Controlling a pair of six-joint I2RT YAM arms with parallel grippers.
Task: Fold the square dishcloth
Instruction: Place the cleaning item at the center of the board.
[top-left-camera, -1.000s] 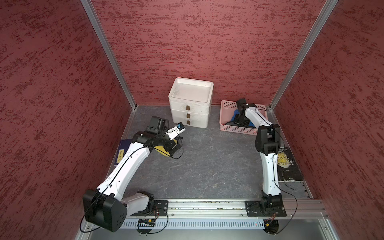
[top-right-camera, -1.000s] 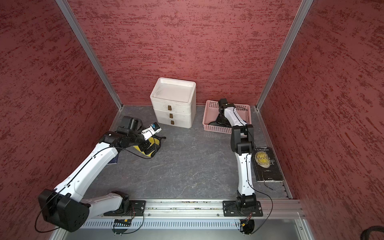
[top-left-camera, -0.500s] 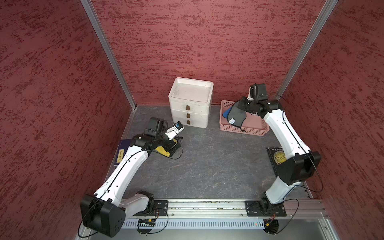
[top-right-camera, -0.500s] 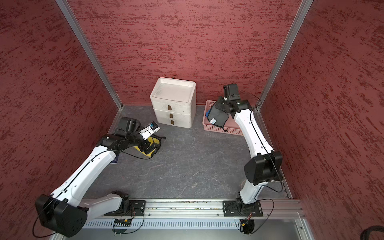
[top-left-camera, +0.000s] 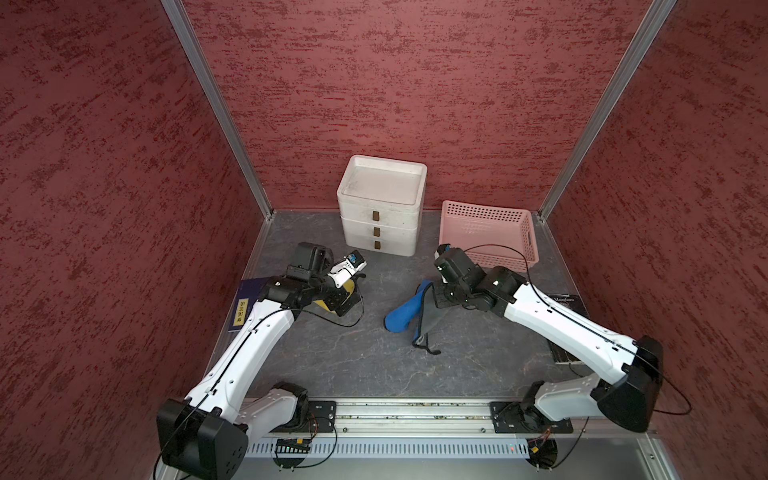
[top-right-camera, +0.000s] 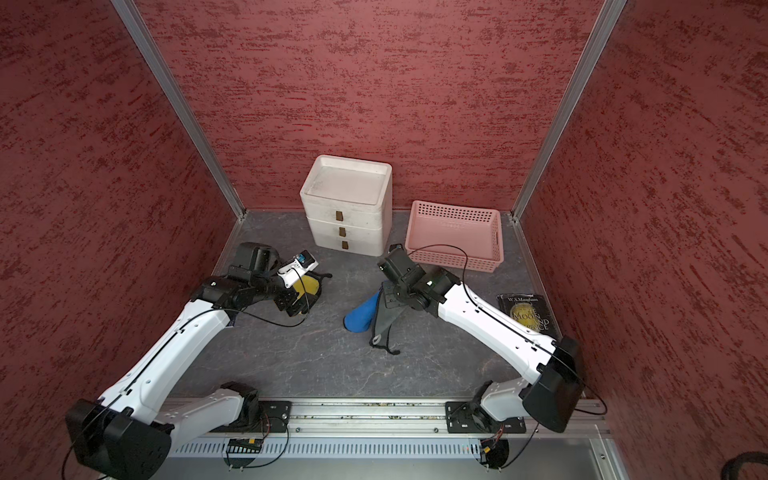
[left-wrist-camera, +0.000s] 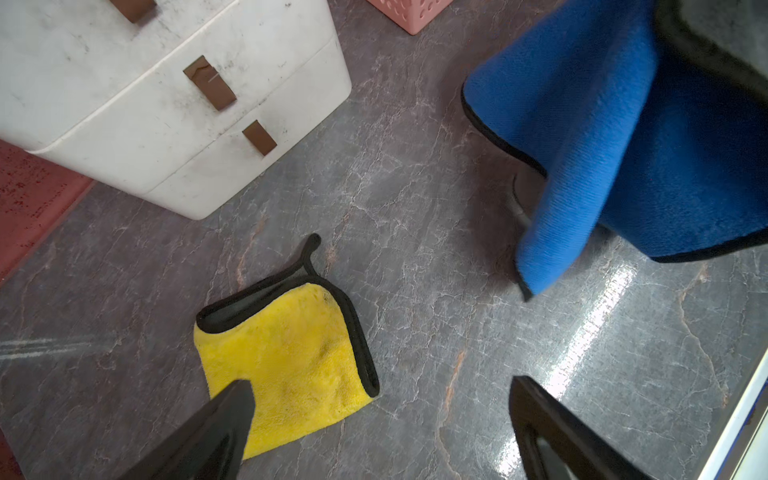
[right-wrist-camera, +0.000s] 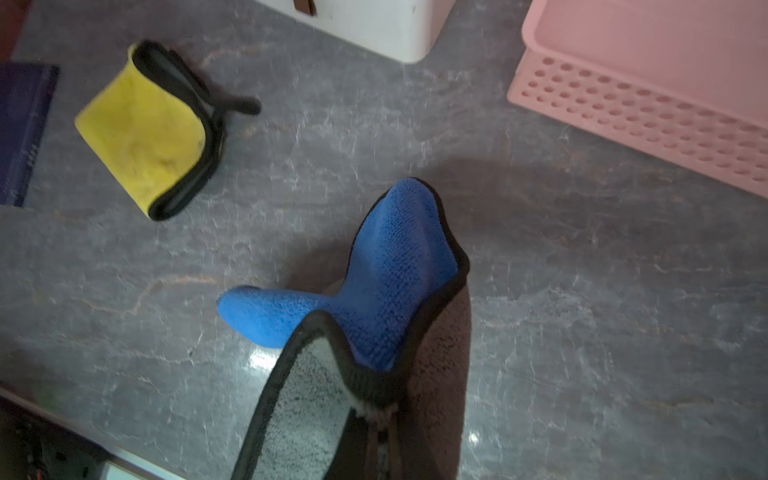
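While pinched in the right end effector (right-wrist-camera: 376, 415), blue dishcloth (right-wrist-camera: 390, 266) draped below it; left end effector (left-wrist-camera: 380, 384) spread wide.

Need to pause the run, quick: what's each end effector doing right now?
Left end effector: open, holding nothing, above the yellow cloth.
Right end effector: closed on the blue dishcloth.

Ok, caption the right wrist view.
Right gripper pinching the blue dishcloth over the table, folded yellow cloth nearby.
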